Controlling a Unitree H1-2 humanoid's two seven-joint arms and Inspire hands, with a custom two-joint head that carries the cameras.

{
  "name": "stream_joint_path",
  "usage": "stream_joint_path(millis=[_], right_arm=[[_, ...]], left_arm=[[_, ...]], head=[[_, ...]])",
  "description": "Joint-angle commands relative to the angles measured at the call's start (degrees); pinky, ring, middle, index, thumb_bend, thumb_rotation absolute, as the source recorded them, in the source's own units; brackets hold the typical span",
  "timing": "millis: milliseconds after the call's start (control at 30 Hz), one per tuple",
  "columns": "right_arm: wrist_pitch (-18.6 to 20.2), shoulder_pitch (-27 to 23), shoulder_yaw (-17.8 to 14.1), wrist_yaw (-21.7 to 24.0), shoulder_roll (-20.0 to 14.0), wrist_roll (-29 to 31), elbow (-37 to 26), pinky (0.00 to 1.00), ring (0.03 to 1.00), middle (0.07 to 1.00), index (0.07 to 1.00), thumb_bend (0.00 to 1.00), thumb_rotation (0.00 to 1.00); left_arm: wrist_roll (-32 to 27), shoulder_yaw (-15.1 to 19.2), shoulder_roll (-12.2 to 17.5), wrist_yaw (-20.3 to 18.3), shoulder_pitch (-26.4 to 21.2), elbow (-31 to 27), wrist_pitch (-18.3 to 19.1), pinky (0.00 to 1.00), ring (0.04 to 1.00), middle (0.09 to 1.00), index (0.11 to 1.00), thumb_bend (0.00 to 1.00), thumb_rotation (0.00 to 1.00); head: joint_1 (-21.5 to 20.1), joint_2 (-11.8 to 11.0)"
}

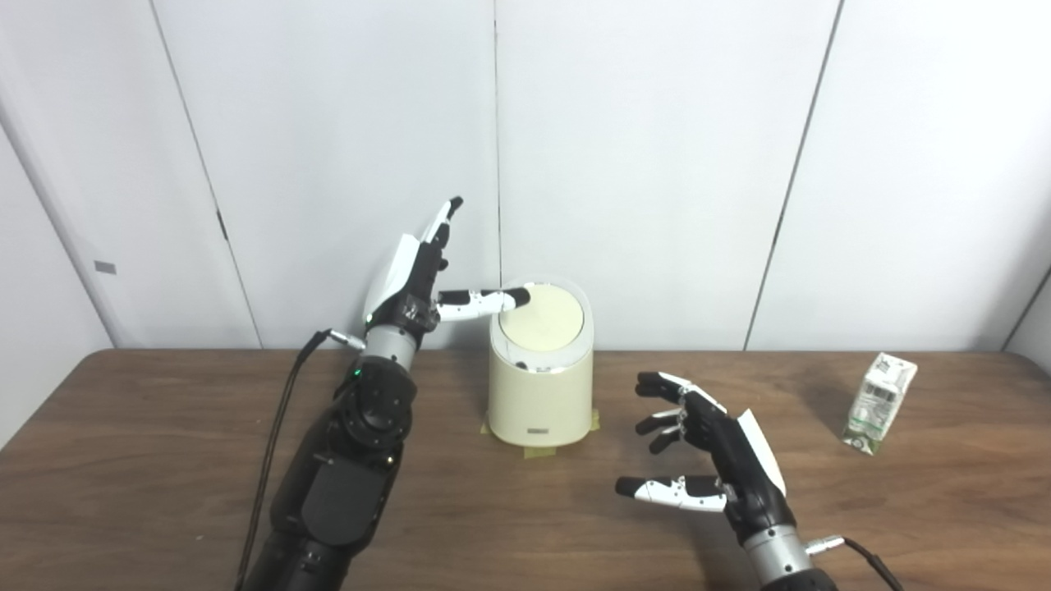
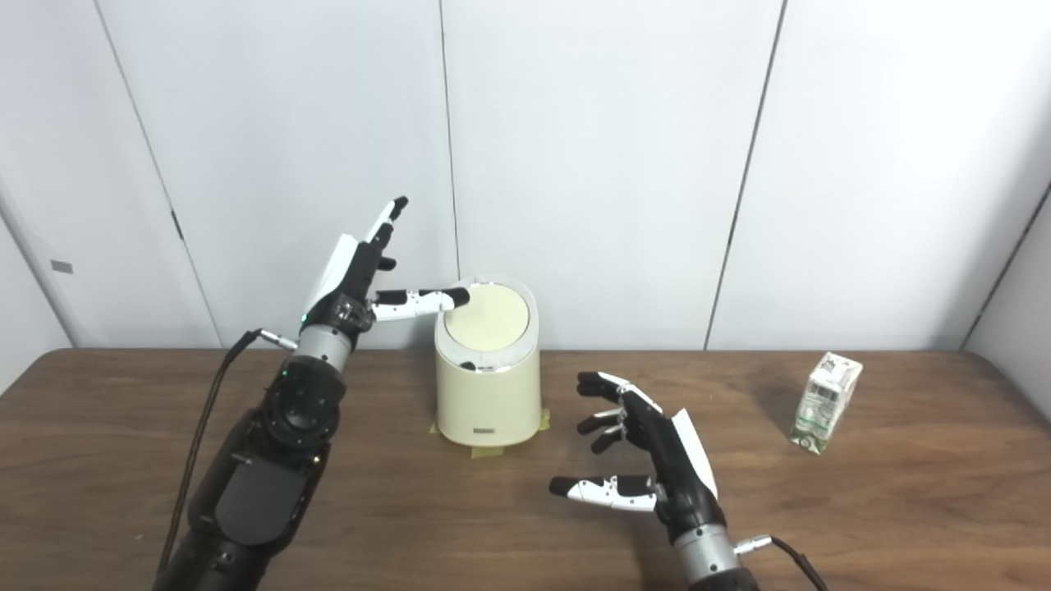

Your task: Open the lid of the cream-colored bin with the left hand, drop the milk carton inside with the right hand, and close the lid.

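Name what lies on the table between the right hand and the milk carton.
Nothing: between right hand and milk carton only bare table shows, in both eye views.

On 1 brown wooden table (image 1: 164,460) there is 1 cream-colored bin (image 1: 539,402) with 1 round lid (image 1: 542,316) on top, and 1 milk carton (image 1: 879,403) standing apart from it toward the right edge. There are 2 robot arms and so 2 hands: 1 left hand (image 1: 415,283) raised beside the bin and 1 right hand (image 1: 713,447) over the tabletop. Behind the table are several white wall panels (image 1: 640,164), and yellowish tape (image 1: 538,450) shows under the bin's base, though the number of pieces cannot be told.
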Motion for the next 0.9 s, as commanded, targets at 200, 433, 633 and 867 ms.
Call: stream_joint_path(millis=[200,433,633,867], right_arm=[[-1.4,-2.4,-0.2,-0.6,0.1,0.2,-2.5,0.45,0.591,0.775,0.780,0.63,0.06],[-1.2,-2.3,-0.1,-1.0,0.6,-0.3,-2.9,0.45,0.594,0.772,0.777,0.64,0.09],[-0.5,-2.1,0.1,-1.1,0.9,-0.8,-3.7,0.45,0.593,0.771,0.779,0.64,0.10],[-1.2,-2.2,0.0,-1.2,0.9,-0.7,-3.6,0.44,0.582,0.766,0.777,0.64,0.10]], left_arm=[[3.8,-2.8,-1.7,1.8,-3.8,-0.8,2.8,0.80,0.995,1.000,1.000,1.00,0.39],[4.1,-3.5,-1.9,2.7,-3.6,1.6,1.2,0.81,0.991,1.000,1.000,1.00,0.35],[4.2,-4.4,-2.2,3.5,-3.7,4.2,0.1,0.89,1.000,1.000,1.000,1.00,0.36],[6.4,-6.3,-1.1,5.4,-3.7,5.8,-0.2,0.94,1.000,1.000,1.000,0.94,0.27]], head=[[-0.4,0.4],[-1.3,0.6],[-1.8,0.9],[-2.1,1.2]])
